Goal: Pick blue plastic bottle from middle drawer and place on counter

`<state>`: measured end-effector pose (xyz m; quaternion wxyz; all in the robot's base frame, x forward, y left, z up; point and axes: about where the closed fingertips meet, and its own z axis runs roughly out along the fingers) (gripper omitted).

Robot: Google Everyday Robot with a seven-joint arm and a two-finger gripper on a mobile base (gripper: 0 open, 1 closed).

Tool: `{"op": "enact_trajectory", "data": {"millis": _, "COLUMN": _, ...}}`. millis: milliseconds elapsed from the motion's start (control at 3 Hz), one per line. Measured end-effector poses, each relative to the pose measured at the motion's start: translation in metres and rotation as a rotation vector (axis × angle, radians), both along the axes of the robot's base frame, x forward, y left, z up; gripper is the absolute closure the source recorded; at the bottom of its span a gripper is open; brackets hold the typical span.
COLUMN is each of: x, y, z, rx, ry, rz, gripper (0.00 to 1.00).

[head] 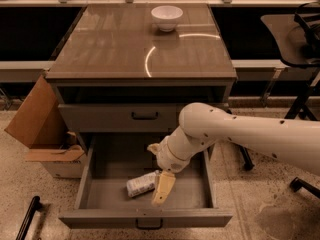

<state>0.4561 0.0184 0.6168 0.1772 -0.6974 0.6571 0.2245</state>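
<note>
The blue plastic bottle (141,184) lies on its side on the floor of the open middle drawer (100,184), left of centre. My gripper (161,193) hangs down inside the drawer from the white arm, its tan fingers (164,185) just right of the bottle's end, close to it or touching it. The counter (125,44) is the glossy grey-brown top above.
A white bowl (166,17) stands at the back of the counter. A shut upper drawer front (120,118) sits above the open one. A cardboard box (35,124) leans left of the cabinet. Chair legs and a black chair (300,34) are at the right.
</note>
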Motion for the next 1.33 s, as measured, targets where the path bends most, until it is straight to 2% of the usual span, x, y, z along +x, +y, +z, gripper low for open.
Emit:
{"op": "enact_trajectory", "data": {"millis": 667, "x": 0.034, "y": 0.001, "z": -0.076, "rx": 0.048, "ry": -0.073, "rz": 0.113, "gripper": 0.00}}
{"op": "enact_trajectory", "data": {"millis": 1000, "x": 0.046, "y": 0.008, "z": -0.115, "rx": 0.050, "ry": -0.096, "rz": 0.164, "gripper": 0.00}}
{"op": "enact_trajectory", "data": {"millis": 1333, "x": 0.057, "y": 0.014, "z": -0.153, "rx": 0.041, "ry": -0.093, "rz": 0.199, "gripper": 0.00}}
